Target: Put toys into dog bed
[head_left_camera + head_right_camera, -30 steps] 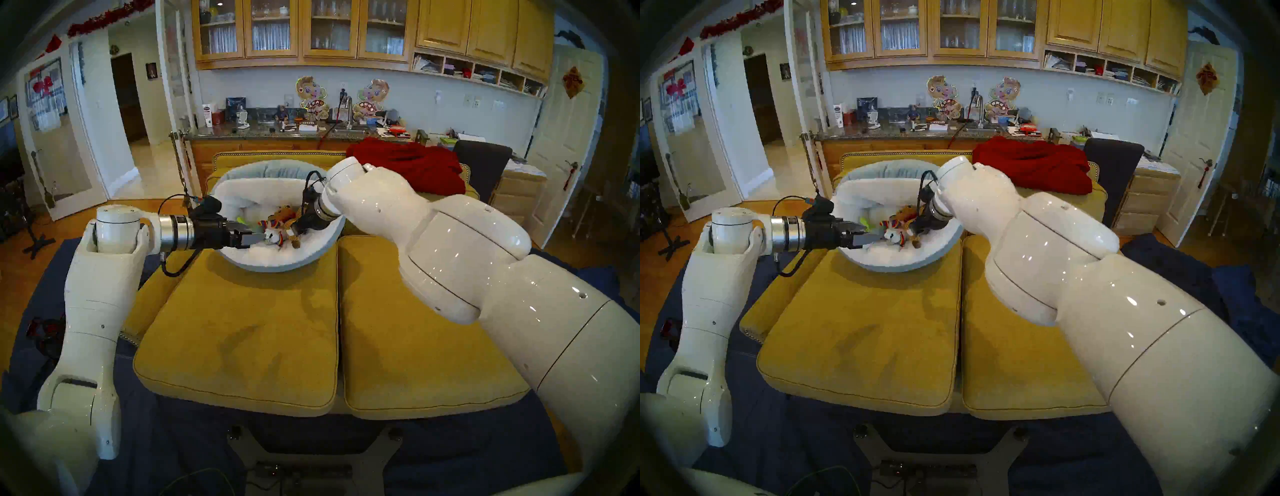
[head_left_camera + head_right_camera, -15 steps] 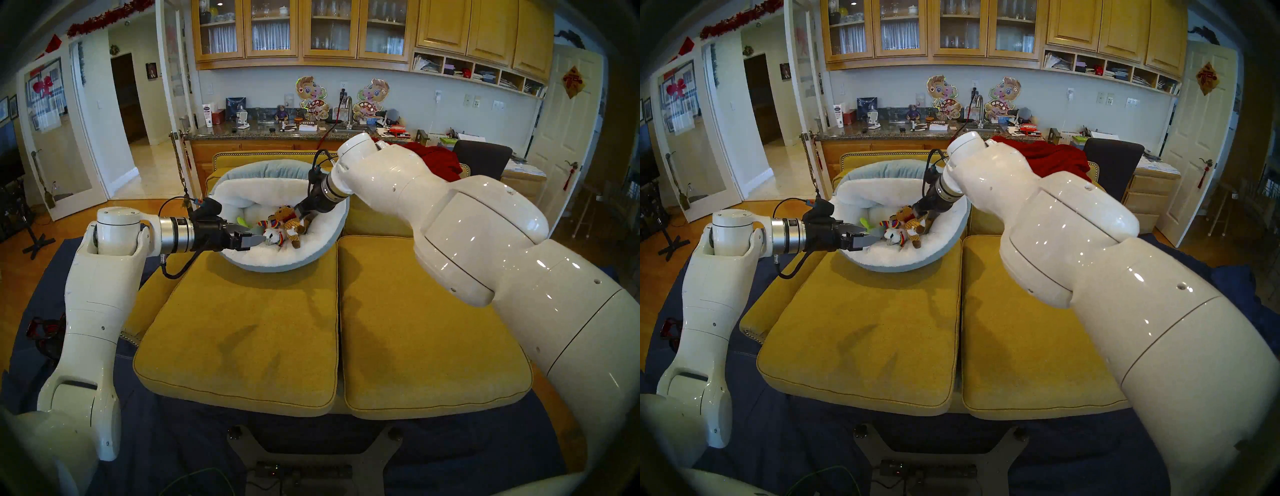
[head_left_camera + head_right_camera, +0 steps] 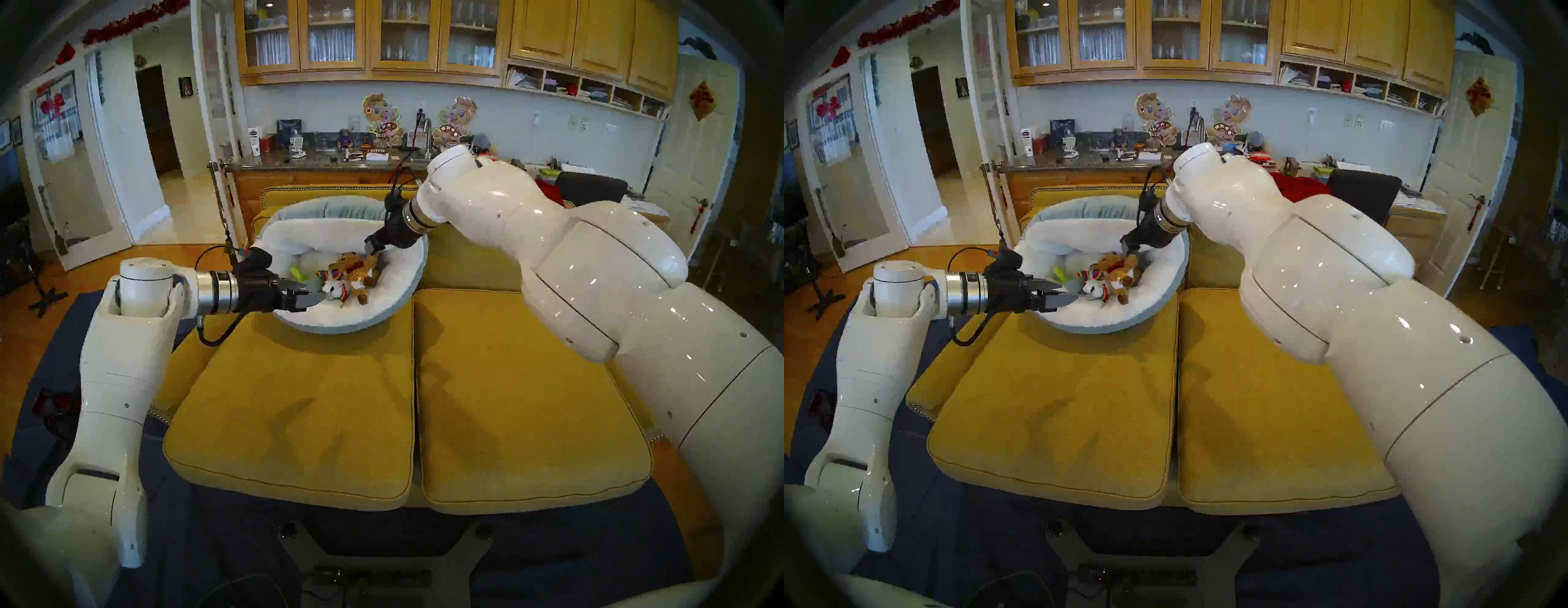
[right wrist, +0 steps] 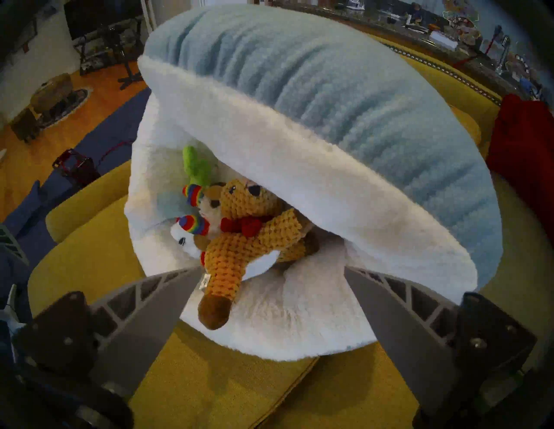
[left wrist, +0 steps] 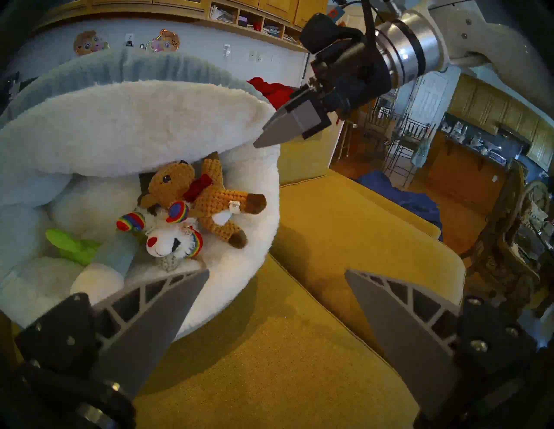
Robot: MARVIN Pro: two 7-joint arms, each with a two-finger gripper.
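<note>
Brown knitted animal (image 4: 239, 239) now lies released in the dog bed (image 3: 394, 293) among the other toys; right gripper (image 3: 373, 248), fingers wide and empty, has lifted clear. Left gripper (image 3: 312, 293) waits wide at the near-left rim.

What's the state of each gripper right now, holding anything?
Left gripper: open, empty, at the dog bed's near rim.
Right gripper: open, empty, above the brown knitted animal lying in the bed.
</note>
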